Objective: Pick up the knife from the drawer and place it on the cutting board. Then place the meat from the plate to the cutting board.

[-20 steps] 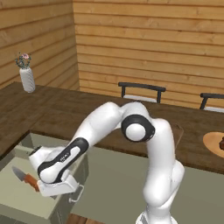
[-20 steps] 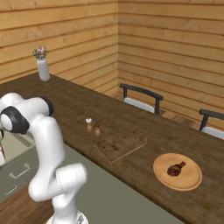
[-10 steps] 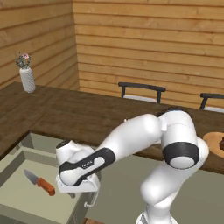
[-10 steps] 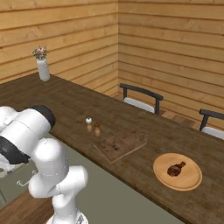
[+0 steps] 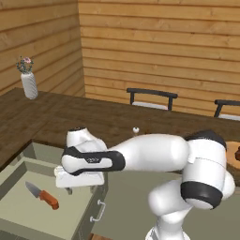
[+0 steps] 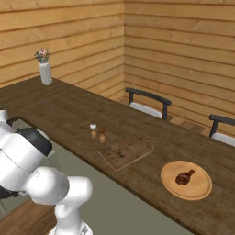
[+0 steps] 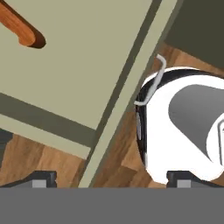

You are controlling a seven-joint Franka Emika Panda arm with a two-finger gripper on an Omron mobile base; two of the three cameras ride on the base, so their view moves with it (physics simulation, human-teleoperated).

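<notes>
Orange-handled knife in drawer, just left of empty hand.

— What is seen at the far end of the dark brown wooden countertop?
— A white ribbed vase of small pink flowers is stood there, upright.

— And nearer the middle?
— Two small wooden shakers are set just beside each other. Two black-framed chairs are drawn up behind the counter, before a wall of horizontal wooden planks.

Glossy white rounded arm segments with black joint bands, and what may be faint lettering on one band.
</notes>
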